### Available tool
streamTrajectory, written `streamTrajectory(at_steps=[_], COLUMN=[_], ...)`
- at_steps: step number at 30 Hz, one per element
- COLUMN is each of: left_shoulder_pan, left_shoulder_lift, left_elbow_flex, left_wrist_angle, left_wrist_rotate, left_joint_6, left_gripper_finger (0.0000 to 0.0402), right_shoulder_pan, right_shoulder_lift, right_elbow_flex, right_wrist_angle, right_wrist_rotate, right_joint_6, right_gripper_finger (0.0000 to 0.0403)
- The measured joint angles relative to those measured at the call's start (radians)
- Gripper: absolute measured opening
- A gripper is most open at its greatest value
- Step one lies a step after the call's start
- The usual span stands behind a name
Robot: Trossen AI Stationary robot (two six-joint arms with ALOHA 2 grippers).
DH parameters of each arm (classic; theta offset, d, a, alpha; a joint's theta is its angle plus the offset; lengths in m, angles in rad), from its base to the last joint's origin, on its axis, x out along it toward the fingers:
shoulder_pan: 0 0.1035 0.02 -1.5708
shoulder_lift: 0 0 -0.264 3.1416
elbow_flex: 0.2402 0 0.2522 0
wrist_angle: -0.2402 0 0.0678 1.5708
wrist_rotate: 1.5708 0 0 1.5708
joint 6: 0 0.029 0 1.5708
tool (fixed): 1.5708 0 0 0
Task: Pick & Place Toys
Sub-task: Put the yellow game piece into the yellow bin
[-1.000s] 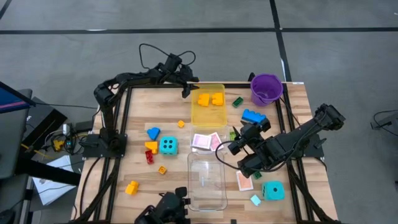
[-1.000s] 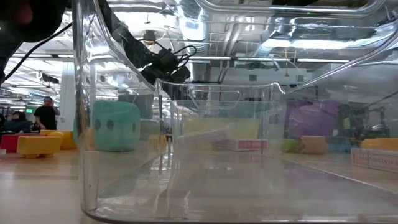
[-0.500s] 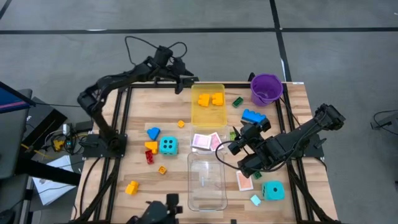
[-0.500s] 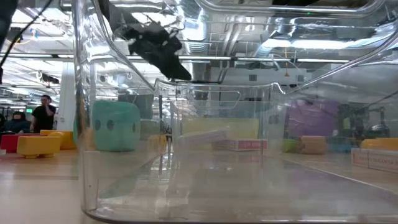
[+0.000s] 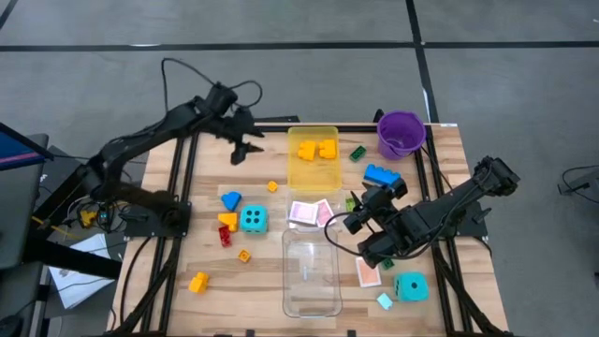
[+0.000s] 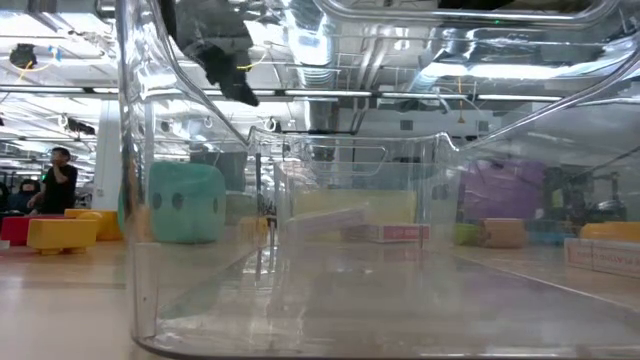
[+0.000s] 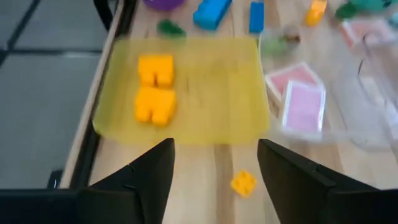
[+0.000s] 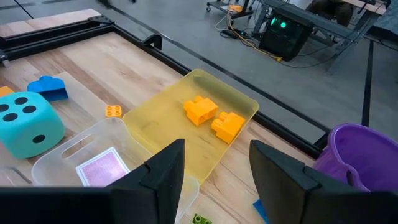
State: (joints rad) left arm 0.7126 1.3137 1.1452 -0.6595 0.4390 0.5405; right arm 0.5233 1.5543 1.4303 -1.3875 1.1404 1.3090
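At upper left of the high view, I find the left gripper point(image 5: 240, 150) above the bench point(image 5: 206, 178) near its far edge, left of the yellow tray point(image 5: 313, 170); its fingers point(image 7: 146, 177) stand apart with nothing between them. Two orange bricks point(image 5: 316, 149) lie in that tray. At right of centre, the right gripper point(image 5: 358, 217) hangs beside the pink cards point(image 5: 309, 213), fingers point(image 8: 163, 167) apart and empty. The clear tray point(image 5: 312, 271) sits at lower centre. A cyan die point(image 5: 253, 219) lies left of the cards, with blue point(image 5: 230, 199), red point(image 5: 225, 234) and yellow point(image 5: 197, 282) bricks near it. A second die point(image 5: 411, 286) lies at lower right. The purple bucket point(image 5: 401, 134) stands at upper right.
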Motion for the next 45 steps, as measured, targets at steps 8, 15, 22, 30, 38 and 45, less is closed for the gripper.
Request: streamTrajectory(at_steps=[8,15,22,30,38,45], left_shoulder_pan=[-0.157,-0.329,-0.511,-0.624,-0.638,-0.663], left_shoulder_lift=[-0.146,-0.168,-0.168,-0.153,-0.057,0.033], left_elbow_flex=[-0.14,-0.251,-0.331,-0.424,-0.464,-0.458], left_wrist_angle=[-0.15,-0.308,-0.304,-0.231,-0.213,-0.205], left_wrist_rotate=[-0.182,-0.214,-0.245,-0.398,-0.475,-0.437], left_joint_6=[-0.15,-0.307,-0.609,-0.968,-1.044,-0.99], left_gripper_finger=[0.0295,0.0327,0.0328,0.0328,0.0328,0.0328], right_shoulder_pan=[-0.001,0.0,-0.001,-0.001,-0.001,-0.001], right_shoulder_lift=[0.0,0.0,0.0,0.0,0.0,0.0], right_elbow_flex=[0.0,0.0,0.0,0.0,0.001,0.001], right_wrist_angle=[0.0,0.002,0.004,0.004,0.012,0.012], right_wrist_rotate=[-0.006,-0.013,-0.014,-0.014,-0.018,-0.018], right_joint_6=[0.0,0.0,0.0,0.0,0.0,0.0], right_gripper_finger=[0.0173,0.0173,0.0173,0.0173,0.0173,0.0173])
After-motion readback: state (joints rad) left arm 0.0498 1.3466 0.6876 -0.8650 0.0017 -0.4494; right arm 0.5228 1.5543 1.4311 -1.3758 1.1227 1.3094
